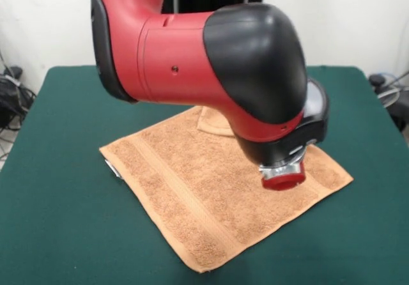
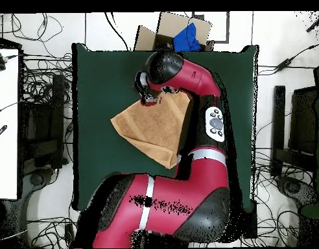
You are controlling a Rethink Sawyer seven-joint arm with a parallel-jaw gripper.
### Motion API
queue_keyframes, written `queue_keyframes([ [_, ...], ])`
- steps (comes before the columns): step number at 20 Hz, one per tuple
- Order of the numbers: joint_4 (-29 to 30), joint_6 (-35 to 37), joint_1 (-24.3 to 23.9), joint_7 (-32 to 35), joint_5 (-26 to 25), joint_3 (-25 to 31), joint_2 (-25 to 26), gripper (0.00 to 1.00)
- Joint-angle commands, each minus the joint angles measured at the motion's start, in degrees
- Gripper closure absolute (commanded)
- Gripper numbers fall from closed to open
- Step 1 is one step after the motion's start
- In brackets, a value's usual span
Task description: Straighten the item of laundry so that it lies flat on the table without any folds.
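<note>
The item of laundry [image 1: 204, 189], an orange-tan terry towel, lies spread like a diamond in the middle of the green table [image 1: 57, 234]. Its far corner [image 1: 214, 122] is folded back onto the cloth. A small white tag [image 1: 112, 168] sticks out at its left edge. My arm's black and red wrist [image 1: 281, 157] hangs low over the towel's right part with the gripper in sight below it in the front view. In the overhead view the gripper [image 2: 150, 98] sits at the upper edge of the towel [image 2: 152, 126]; its state is hidden.
My red arm [image 2: 201, 130] lies across the right side of the table [image 2: 97, 78] in the overhead view. A cardboard box with something blue [image 2: 185, 35] stands beyond the table's edge. Cables and a white desk [image 2: 5, 117] flank the table.
</note>
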Motion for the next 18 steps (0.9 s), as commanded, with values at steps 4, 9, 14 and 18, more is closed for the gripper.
queue_keyframes([
  [4, 7.8, -0.6, -1.7, -4.7, -0.1, 5.0, 3.0, 1.00],
  [9, 11.2, -1.9, -2.4, -5.7, 1.0, 6.5, 2.7, 1.00],
  [14, 16.1, -5.6, -3.2, -5.5, 3.3, 9.1, 2.2, 1.00],
  [18, 19.8, -6.6, -4.7, -5.9, 5.9, 12.3, 1.6, 1.00],
])
